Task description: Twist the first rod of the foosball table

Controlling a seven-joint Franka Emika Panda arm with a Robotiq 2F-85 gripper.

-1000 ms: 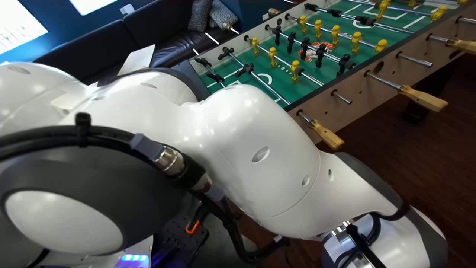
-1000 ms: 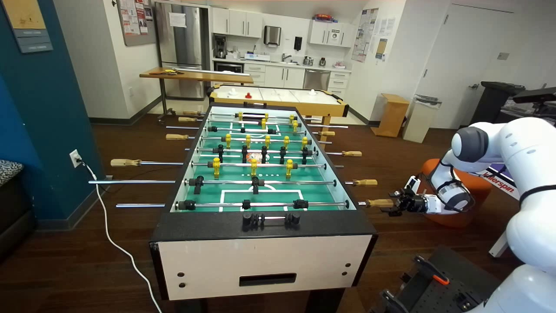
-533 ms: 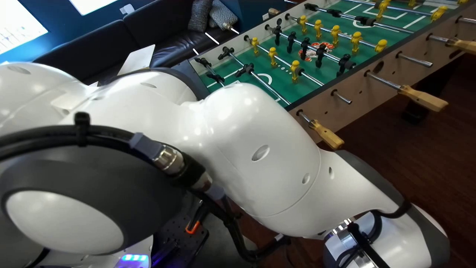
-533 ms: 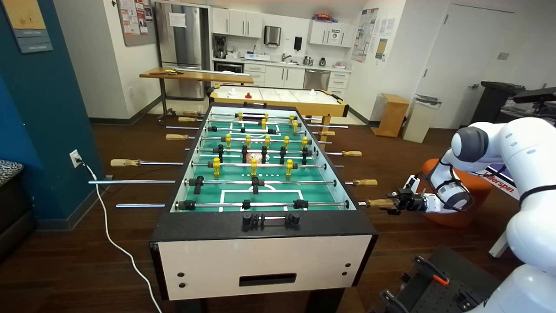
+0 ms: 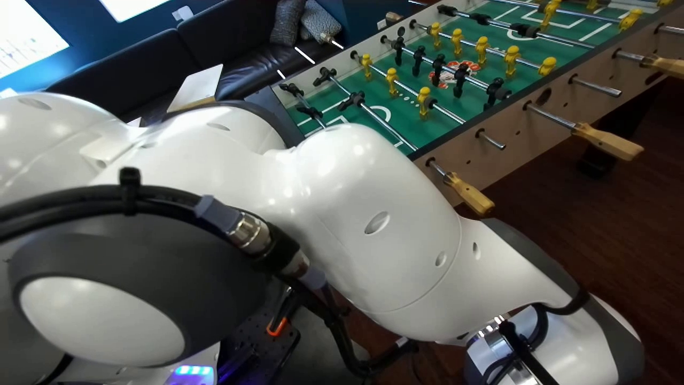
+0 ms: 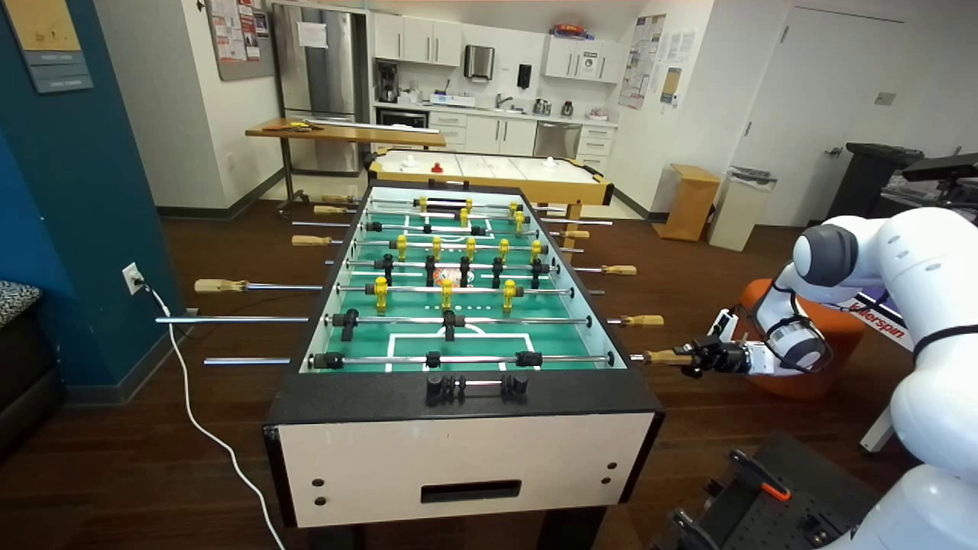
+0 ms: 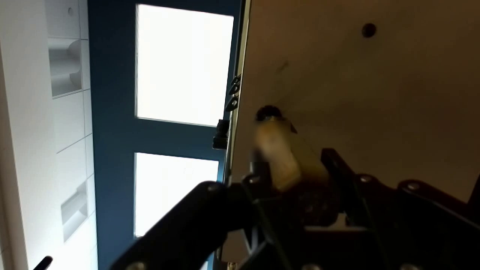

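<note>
One foosball table in both exterior views, pale-sided around a green, white-lined field. Beside it, one white arm, bent low toward the table's long side. Across the near end of the field, the end rod, metal. In line with it, the black gripper, at the outer end of that rod's tan handle. On either side of the handle in the wrist view, the fingers, part-way apart; whether pinching or just beside it, too dark and blurred to tell
</note>
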